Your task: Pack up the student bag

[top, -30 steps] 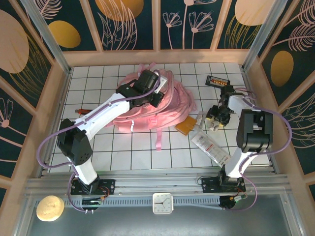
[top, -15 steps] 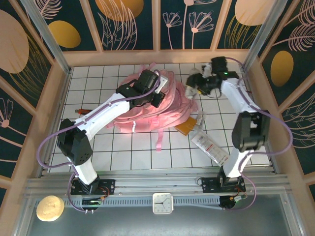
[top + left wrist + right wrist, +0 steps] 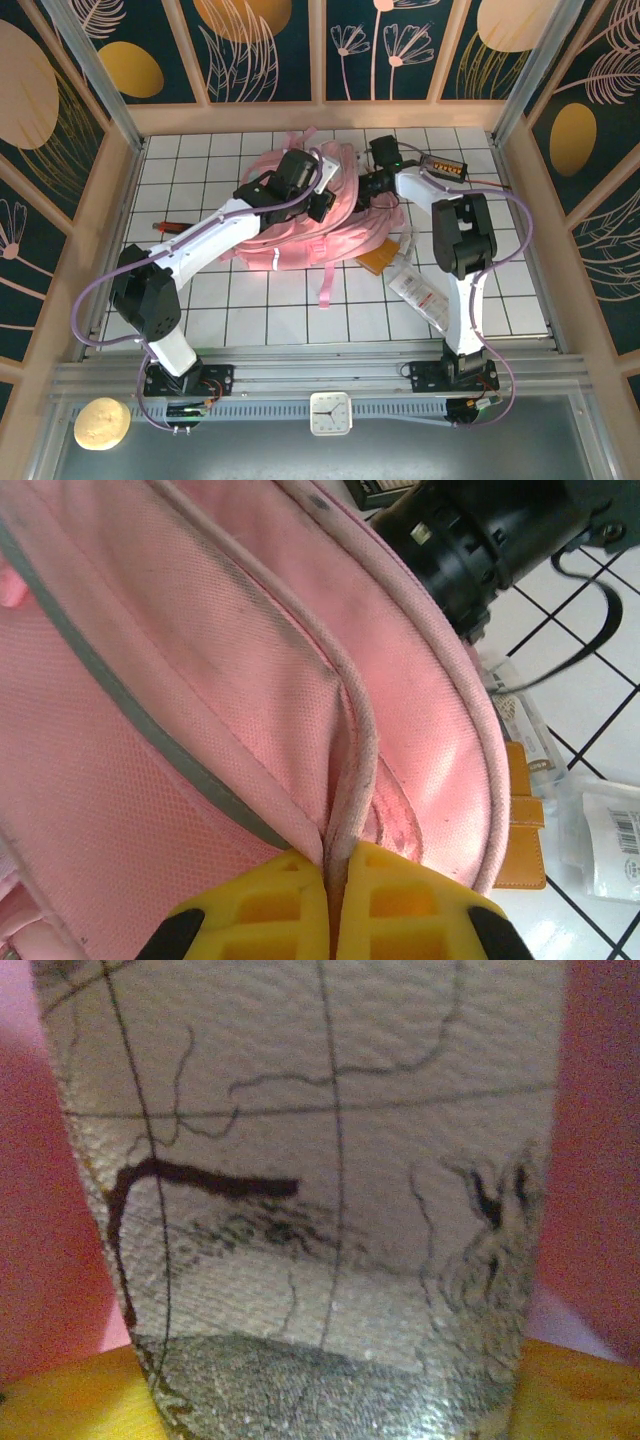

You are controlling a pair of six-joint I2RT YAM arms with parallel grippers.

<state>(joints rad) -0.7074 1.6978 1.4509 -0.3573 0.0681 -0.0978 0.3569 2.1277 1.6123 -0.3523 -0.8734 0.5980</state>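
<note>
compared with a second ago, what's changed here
The right gripper swung from the table's right side up and left to the bag's far edge, carrying a pale crinkled thing that now sits between pink walls; whether it has let go, I cannot tell. The left gripper stayed shut on the bag's seam, and the bag barely moved.

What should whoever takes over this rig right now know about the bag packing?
Left gripper: shut, pinching a piped edge of the student bag.
Right gripper: between the bag's pink walls, fingers wide apart around a pale crinkled item; gripped or released, unclear.
Done: nothing confirmed packed yet.
Left: orange case, white packet, dark device and red pen lie on the table outside the bag.
</note>
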